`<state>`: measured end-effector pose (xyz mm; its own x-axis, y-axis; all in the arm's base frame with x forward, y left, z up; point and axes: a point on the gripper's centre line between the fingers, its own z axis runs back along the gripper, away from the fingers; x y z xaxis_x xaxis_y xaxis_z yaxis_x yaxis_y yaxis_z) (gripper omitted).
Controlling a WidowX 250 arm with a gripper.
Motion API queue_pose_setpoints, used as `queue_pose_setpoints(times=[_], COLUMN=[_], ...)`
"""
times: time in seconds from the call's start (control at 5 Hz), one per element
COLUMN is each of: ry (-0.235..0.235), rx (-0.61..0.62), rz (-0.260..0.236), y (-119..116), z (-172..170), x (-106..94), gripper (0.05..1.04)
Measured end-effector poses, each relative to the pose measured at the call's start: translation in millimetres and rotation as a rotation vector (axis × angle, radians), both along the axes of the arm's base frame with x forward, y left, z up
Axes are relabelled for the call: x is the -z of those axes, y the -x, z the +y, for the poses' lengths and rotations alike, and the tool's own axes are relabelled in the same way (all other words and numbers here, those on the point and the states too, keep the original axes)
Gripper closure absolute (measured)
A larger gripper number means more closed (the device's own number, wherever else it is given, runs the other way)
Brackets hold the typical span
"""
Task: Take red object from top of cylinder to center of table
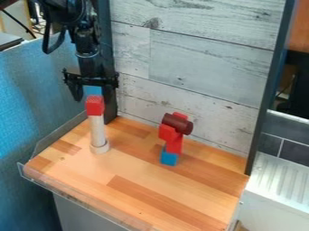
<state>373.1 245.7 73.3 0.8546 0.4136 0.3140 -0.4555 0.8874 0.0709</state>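
red block (95, 105) tops a pale cylinder (98, 128) at the view's left; just above, we see our fingers (77, 92) spread, a blue block (93, 90) between. rightward, a red-and-blue stack (174, 143) stands before the plank wall (208, 63). a clear rim (78, 202) edges our wooden desk (145, 198).

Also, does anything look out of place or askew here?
The block stack at the picture's right looks askew: a dark red cylinder lies tilted among red blocks that sit unevenly above a blue block. Nothing looks spilled.
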Motion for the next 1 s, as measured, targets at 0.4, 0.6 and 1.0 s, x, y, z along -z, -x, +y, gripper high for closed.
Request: queue_pose_setpoints(times=[0.4, 0.6, 1.0], ry=[0.058, 0.029, 0.023], rx=[-0.003, 0.001, 0.067], rz=[0.069, 0.067, 0.035], y=[5, 4, 17], z=[-4, -3, -18], x=[25.3, 27.7, 26.7], gripper=[0.416, 0.483, 0.483])
